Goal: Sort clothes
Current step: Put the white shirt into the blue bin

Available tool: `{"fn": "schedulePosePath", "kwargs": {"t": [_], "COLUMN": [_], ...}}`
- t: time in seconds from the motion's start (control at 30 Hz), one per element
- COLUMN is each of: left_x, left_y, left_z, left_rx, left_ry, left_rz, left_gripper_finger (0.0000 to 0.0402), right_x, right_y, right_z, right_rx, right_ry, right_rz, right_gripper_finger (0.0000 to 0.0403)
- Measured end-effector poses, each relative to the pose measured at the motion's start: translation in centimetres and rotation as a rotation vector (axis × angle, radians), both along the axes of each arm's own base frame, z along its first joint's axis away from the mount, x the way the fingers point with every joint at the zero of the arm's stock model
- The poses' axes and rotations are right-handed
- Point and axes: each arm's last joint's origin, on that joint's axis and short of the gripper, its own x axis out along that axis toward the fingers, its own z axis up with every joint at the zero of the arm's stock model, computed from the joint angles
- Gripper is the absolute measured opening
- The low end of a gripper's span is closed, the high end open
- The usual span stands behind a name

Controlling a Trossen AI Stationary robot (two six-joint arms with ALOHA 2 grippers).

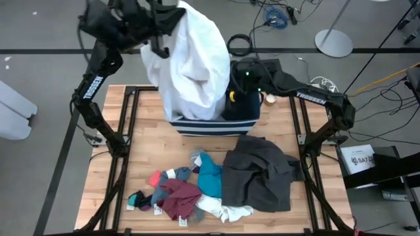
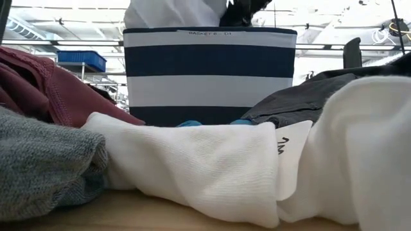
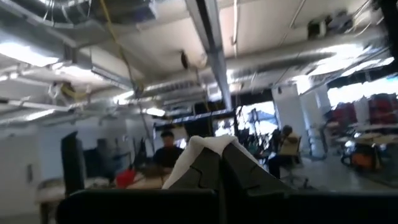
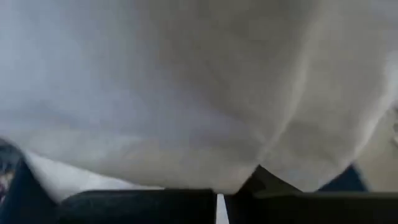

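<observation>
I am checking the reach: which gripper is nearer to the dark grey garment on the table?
Right. The right gripper is at the top of the striped bin, just behind the dark grey garment; the left gripper holds the white garment high, farther away.

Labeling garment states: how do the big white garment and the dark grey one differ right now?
The white garment hangs lifted over the striped bin, pinched by the left gripper; the grey garment lies crumpled on the table, ungripped. The white one is bunched tall, the grey one spread low. Both are large soft pieces.
</observation>
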Motion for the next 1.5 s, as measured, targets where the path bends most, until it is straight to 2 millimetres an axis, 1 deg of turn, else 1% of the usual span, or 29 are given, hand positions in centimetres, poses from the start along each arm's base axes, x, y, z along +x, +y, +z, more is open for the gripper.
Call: {"fn": "schedulePosePath", "kwargs": {"t": [0.07, 0.17, 0.27, 0.37, 0.5, 0.6, 0.7, 0.83, 0.97, 1.07, 1.17, 1.23, 1.33, 1.43, 1.5], "left_x": [0.7, 1.9, 3.3, 4.3, 4.8, 4.9, 5.2, 6.4, 8.2, 9.4, 10.4, 10.9, 11.6, 12.2, 12.6], "left_y": [0.7, 1.7, 2.7, 3.4, 4.2, 4.6, 5.0, 5.7, 6.8, 7.6, 8.0, 7.9, 7.0, 6.1, 5.7], "left_z": [-0.6, -1.6, -2.5, -3.2, -3.3, -3.2, -3.4, -4.6, -7.1, -9.6, -12.4, -14.4, -17.6, -20.8, -22.5], "left_rx": [-0.014, -0.040, -0.058, -0.060, -0.047, -0.041, -0.051, -0.090, -0.163, -0.214, -0.256, -0.289, -0.327, -0.355, -0.360], "left_ry": [0.039, 0.084, 0.112, 0.121, 0.089, 0.056, 0.049, 0.106, 0.265, 0.424, 0.616, 0.763, 1.015, 1.273, 1.408], "left_rz": [0.033, 0.048, 0.052, 0.058, 0.069, 0.073, 0.069, 0.034, 0.024, 0.037, 0.039, 0.034, 0.028, 0.059, 0.094], "left_gripper_finger": [0.0000, 0.0000, 0.0000, 0.0000, 0.0000, 0.0000, 0.0000, 0.0000, 0.0000, 0.0000, 0.0000, 0.0000, 0.0000, 0.0000, 0.0000], "right_x": [-0.1, -0.6, -1.7, -2.9, -4.7, -6.4, -8.2, -11.3, -15.0, -17.3, -19.4, -20.5, -21.6, -22.2, -22.4], "right_y": [0.0, 0.1, 0.4, 0.8, 1.7, 2.4, 3.1, 4.2, 5.7, 6.7, 7.5, 7.9, 8.3, 8.6, 8.6], "right_z": [-1.1, -2.0, -1.8, 0.0, 2.8, 5.0, 7.1, 9.4, 11.1, 12.1, 12.6, 12.6, 12.4, 11.8, 11.1], "right_rx": [0.013, 0.044, 0.066, 0.058, 0.084, 0.135, 0.180, 0.179, 0.178, 0.179, 0.182, 0.176, 0.159, 0.142, 0.134], "right_ry": [0.042, 0.141, 0.237, 0.304, 0.369, 0.390, 0.373, 0.285, 0.184, 0.071, -0.006, -0.041, -0.090, -0.109, -0.106], "right_rz": [-0.008, -0.007, -0.008, -0.043, -0.092, -0.131, -0.174, -0.216, -0.235, -0.246, -0.251, -0.250, -0.244, -0.235, -0.231], "right_gripper_finger": [0.0000, 0.0006, 0.0031, 0.0074, 0.0143, 0.0181, 0.0201, 0.0204, 0.0198, 0.0197, 0.0197, 0.0197, 0.0197, 0.0197, 0.0197]}}
